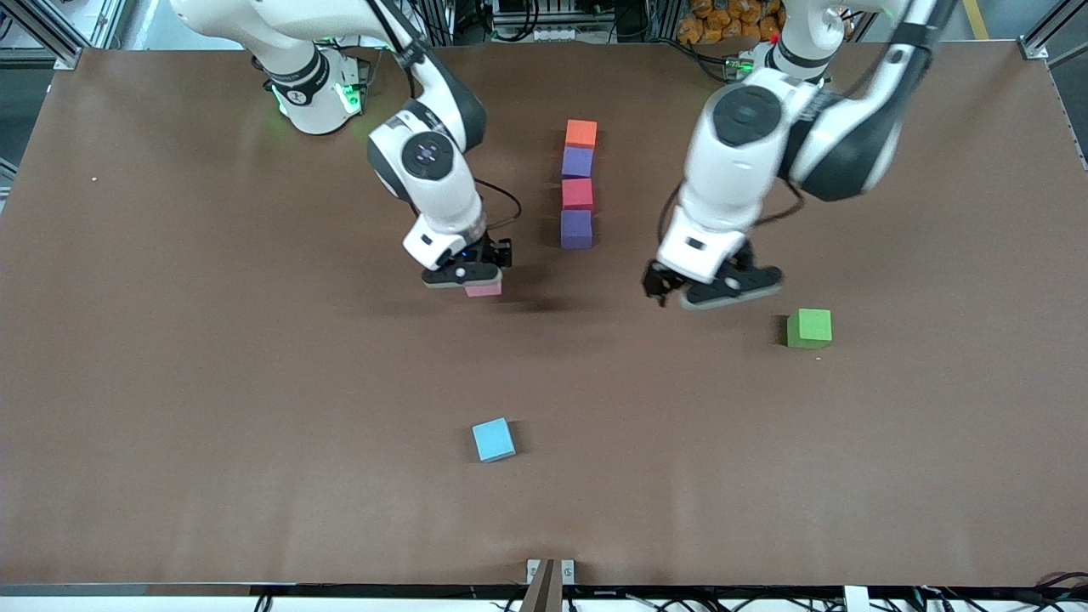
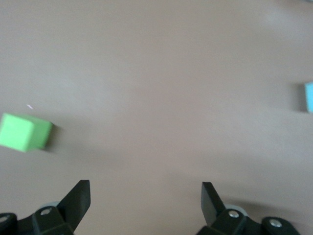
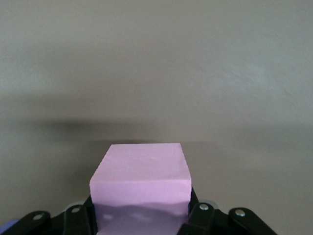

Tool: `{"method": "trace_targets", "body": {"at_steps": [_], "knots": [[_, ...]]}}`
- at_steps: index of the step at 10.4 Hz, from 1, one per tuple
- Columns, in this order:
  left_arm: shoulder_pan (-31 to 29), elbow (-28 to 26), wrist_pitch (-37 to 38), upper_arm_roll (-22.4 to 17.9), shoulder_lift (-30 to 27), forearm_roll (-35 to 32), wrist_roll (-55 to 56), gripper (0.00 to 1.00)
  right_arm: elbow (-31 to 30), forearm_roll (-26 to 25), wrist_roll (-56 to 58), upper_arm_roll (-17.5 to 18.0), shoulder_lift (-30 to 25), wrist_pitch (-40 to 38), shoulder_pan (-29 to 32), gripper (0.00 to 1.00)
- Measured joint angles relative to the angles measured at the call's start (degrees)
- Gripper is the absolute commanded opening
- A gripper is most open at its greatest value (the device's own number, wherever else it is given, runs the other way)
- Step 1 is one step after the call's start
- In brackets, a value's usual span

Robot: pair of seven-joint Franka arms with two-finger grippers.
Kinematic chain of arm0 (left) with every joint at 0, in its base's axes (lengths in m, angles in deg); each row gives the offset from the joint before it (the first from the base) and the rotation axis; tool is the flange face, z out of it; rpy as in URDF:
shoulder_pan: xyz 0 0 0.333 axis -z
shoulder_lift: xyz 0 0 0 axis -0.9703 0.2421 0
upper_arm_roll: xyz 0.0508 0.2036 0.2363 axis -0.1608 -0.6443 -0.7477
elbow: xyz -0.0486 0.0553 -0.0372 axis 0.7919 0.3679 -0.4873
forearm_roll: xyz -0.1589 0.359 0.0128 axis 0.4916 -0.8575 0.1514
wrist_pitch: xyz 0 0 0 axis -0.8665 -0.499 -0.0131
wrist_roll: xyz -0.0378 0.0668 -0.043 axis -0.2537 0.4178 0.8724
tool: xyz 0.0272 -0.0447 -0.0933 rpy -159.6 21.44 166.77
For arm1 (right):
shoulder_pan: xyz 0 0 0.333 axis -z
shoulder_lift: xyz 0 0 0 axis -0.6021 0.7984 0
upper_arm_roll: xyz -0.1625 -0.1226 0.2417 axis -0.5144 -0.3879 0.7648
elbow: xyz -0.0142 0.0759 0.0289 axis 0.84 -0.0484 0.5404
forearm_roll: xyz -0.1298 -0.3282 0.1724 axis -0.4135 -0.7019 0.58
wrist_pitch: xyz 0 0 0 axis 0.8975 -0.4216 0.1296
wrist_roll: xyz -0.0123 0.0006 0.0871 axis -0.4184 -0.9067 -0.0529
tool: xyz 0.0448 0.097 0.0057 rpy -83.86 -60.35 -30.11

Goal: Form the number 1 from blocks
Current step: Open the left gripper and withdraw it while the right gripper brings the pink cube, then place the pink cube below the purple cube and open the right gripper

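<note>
A: Four cubes lined up: orange cube (image 1: 581, 133), purple cube (image 1: 577, 161), red cube (image 1: 577, 194), second purple cube (image 1: 576, 229).

B: Pink cube (image 1: 484, 289) clamped in the right gripper (image 1: 466, 278), beside the column's near end. Green and blue cubes remain loose.

A: Left gripper (image 1: 712, 289) moves fast, jaws wide, near the green cube (image 1: 808, 328).

The right arm reaches from its base down over the middle of the table, wrist bent so the right gripper (image 1: 473, 279) points downward; its fingers (image 3: 78, 220) are clamped on the pink block (image 3: 141, 183), held up in the air; the left arm bends at the elbow near its base and slopes down over its own end of the table; the left gripper (image 1: 714, 289) hangs high above the surface, jaws spread wide, holding nothing.
</note>
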Motion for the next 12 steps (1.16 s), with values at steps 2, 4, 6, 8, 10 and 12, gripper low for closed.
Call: {"method": "trace_targets", "body": {"at_steps": [2, 4, 6, 8, 10, 12], "knots": [[-0.8, 0.7, 1.0, -6.6, -0.7, 2.9, -10.6, 1.00, 9.4, -0.8, -0.1, -2.7, 5.5, -6.2, -4.0, 0.57], [-0.8, 1.3, 4.1, -11.7, -1.9, 4.8, -18.5, 1.00, 15.7, -0.8, -4.1, -4.2, 10.2, -7.4, -8.2, 0.57], [-0.9, 1.4, 6.9, -15.1, -3.8, 6.7, -21.4, 1.00, 18.8, -0.6, -8.0, -4.6, 13.5, -6.9, -11.8, 0.57], [-1.3, 1.5, 9.4, -17.8, -5.6, 6.9, -26.2, 1.00, 20.2, 2.1, -9.5, -4.9, 15.1, -5.6, -14.4, 0.56], [-1.5, 1.5, 12.4, -19.8, -6.7, 7.0, -31.1, 1.00, 21.8, 4.1, -9.7, -5.4, 16.3, -5.5, -16.6, 0.56], [-1.6, 1.5, 13.4, -20.7, -7.0, 7.0, -34.6, 1.00, 22.3, 4.6, -10.4, -5.4, 17.2, -5.5, -17.7, 0.56]]}}
